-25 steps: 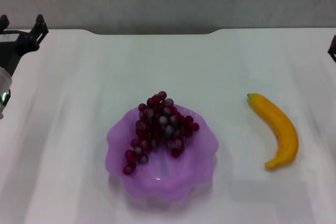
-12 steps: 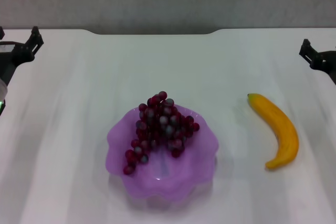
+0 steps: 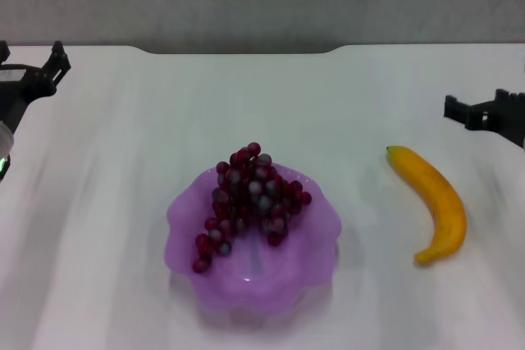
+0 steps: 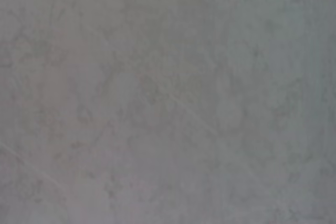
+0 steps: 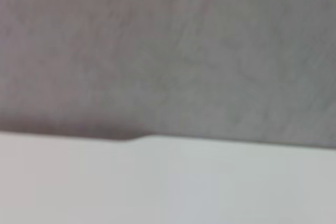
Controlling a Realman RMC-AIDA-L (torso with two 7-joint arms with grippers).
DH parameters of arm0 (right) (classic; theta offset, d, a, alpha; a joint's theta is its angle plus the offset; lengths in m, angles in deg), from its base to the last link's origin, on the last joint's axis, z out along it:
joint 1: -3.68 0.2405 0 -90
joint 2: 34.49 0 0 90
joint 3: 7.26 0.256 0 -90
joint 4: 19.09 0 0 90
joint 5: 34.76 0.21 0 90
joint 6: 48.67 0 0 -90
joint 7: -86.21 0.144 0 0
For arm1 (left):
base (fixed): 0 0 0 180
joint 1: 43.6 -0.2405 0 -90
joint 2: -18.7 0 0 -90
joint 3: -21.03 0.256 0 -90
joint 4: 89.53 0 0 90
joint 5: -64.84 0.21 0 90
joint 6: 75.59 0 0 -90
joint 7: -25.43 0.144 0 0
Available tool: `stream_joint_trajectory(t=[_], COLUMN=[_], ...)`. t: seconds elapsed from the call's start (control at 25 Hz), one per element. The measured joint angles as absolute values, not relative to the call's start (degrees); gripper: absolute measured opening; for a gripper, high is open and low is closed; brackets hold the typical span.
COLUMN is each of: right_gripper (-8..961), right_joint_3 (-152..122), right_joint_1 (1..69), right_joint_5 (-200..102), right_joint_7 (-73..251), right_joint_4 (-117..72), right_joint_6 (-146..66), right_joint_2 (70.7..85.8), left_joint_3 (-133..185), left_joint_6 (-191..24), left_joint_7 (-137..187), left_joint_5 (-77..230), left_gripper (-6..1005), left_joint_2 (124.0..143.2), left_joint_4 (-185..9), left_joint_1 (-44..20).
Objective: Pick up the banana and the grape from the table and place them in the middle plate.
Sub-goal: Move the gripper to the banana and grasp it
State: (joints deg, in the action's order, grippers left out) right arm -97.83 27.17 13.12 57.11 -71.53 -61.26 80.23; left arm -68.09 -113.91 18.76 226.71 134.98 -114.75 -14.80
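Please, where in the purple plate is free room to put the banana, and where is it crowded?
In the middle plate the grape fills the far and centre part. The near part and the near right side toward the banana are bare. The table between plate and banana is open, with the right hand beyond the banana and off to its right.

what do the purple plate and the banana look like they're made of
The middle plate looks like thin translucent plastic: the white table shows faintly through its wavy rim, with a soft gloss. The banana seems smooth and evenly orange-yellow with a mild sheen, possibly a plastic replica, though real fruit cannot be ruled out.
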Motion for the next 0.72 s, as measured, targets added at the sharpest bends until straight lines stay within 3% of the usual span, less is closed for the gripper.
stream_joint_trajectory(t=[0.72], right_gripper=[880], right_joint_3=[-98.85], right_joint_1=[25.10], right_joint_5=[12.78], right_joint_7=[56.49], right_joint_4=[-71.37], right_joint_6=[-72.10], right_joint_2=[80.65], left_joint_3=[-68.01], left_joint_6=[-113.20], left_joint_7=[18.76], left_joint_5=[227.27], left_gripper=[862], left_joint_2=[135.11], left_joint_4=[-114.84], left_joint_1=[-14.66])
